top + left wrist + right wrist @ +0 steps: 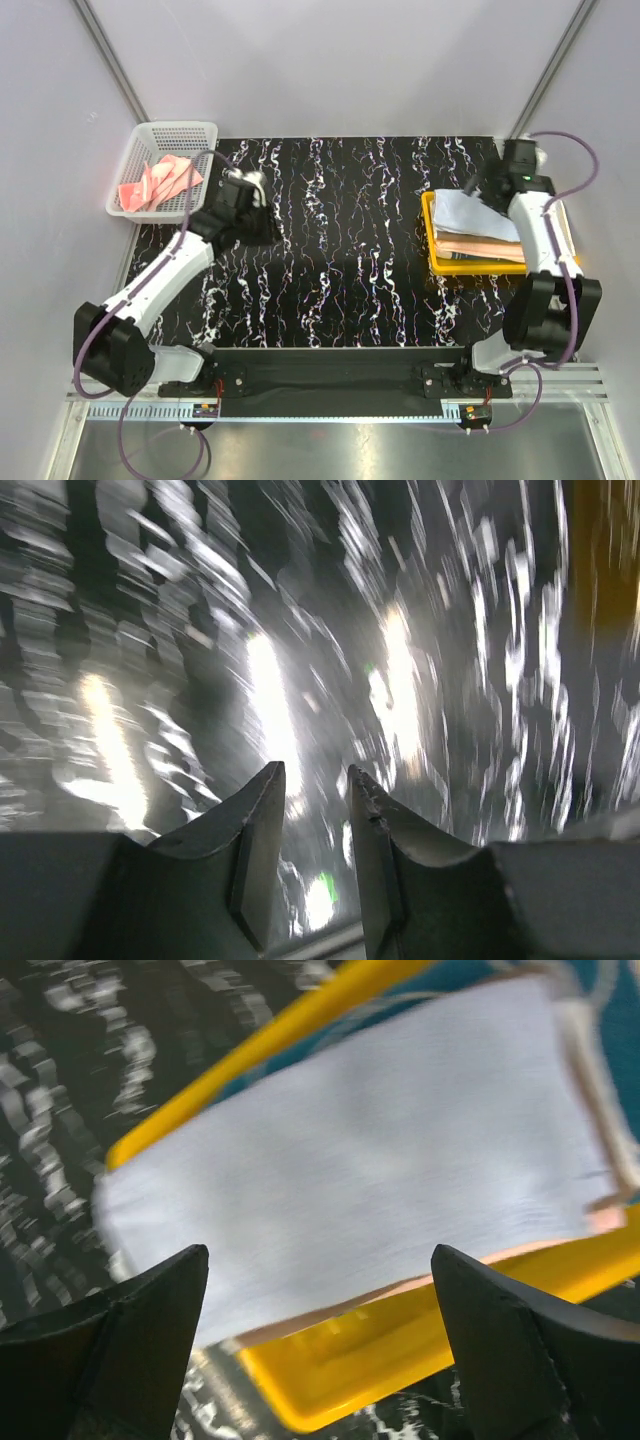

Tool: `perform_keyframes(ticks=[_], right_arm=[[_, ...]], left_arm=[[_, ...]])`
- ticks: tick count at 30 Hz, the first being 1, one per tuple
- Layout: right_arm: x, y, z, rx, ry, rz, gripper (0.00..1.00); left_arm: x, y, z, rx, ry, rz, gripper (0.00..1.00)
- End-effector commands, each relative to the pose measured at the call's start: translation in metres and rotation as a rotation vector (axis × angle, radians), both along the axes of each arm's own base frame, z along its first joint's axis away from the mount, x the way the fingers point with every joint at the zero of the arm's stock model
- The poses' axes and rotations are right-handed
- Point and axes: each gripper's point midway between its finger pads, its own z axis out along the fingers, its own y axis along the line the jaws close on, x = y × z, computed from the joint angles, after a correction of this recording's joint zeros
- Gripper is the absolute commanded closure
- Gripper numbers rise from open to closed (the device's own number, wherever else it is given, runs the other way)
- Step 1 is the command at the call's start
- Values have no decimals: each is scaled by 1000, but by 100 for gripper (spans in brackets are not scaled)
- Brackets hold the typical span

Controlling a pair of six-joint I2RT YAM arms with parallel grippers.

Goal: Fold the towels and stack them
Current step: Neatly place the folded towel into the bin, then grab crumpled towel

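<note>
Left pincer (248, 195) sits over the far-left part of the table (340, 250), just beside the white mesh basket (180, 130). Left wrist view is blurred, but its fingers (255, 830) show a narrow gap with nothing in it: partly open, empty.

Right pincer (492, 180) is above the far side of the yellow tray (428, 232) at the table's right edge. In the right wrist view its fingers (150, 1300) are spread wide with nothing between them: fully open, empty, apart from the cloth below.

Towels:
- 1 stack in the tray. Light blue-white towel (470, 212) is on top, folded flat. Peach towel (482, 247) is under it. A teal-patterned towel (468, 260) shows as a thin strip at the bottom, near side.
- Right wrist view agrees: the light blue-white towel (350, 1150) covers most of the tray (330, 1360), with a peach edge (600, 1220) sticking out beneath.
- Coral pink towel (155, 182) lies crumpled in the basket at the far-left corner, unfolded.
</note>
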Motion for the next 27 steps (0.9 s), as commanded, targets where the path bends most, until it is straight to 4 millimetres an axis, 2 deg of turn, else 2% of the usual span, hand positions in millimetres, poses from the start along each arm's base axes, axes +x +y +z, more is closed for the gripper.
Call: perform_keyframes(ticks=[1,2,3,4,5,6,7,8,9,10,11,13,14,15,16,17,18,20,23,27], right_arm=[[17,79,56,-29,-159,156,0],[19,97,60,-14,-179,201,0],[23,129,67,2,-219,272,0],[24,143,67,9,-228,304,0],[26,156,68,19,-237,342,0],[26,180,66,29,-238,401,0],[26,188,63,25,-234,421,0],[25,197,60,32,-233,447,0],[28,204,57,38,-238,469,0],[25,215,53,58,-231,505,0],[26,219,50,64,-232,520,0],[29,229,45,66,-231,560,0],[32,231,41,69,-224,568,0],[33,235,41,80,-227,580,0],[33,242,41,94,-231,599,0],[32,250,39,110,-234,620,0],[34,257,39,126,-245,637,0],[31,267,34,131,-236,663,0],[33,271,27,123,-219,673,0],[31,272,24,123,-212,676,0]], left_arm=[[74,51,75,-22,-234,347,61],[91,74,87,19,-282,459,58],[110,98,85,56,-291,557,56],[127,113,104,59,-346,629,53],[140,136,107,105,-375,726,52],[154,165,110,119,-400,819,50],[171,181,94,143,-376,886,49],[181,212,98,173,-401,984,46],[192,226,96,174,-413,1030,45],[207,238,64,192,-356,1071,45],[218,251,68,190,-366,1112,44],[227,278,44,250,-332,1175,42],[233,296,18,316,-297,1209,41],[241,305,20,335,-312,1232,39],[244,314,14,360,-302,1243,38],[244,331,-8,404,-259,1270,38],[247,341,-5,411,-265,1295,37],[246,361,-23,443,-223,1322,36],[250,377,-22,472,-243,1328,34],[253,379,-15,501,-265,1302,34]])
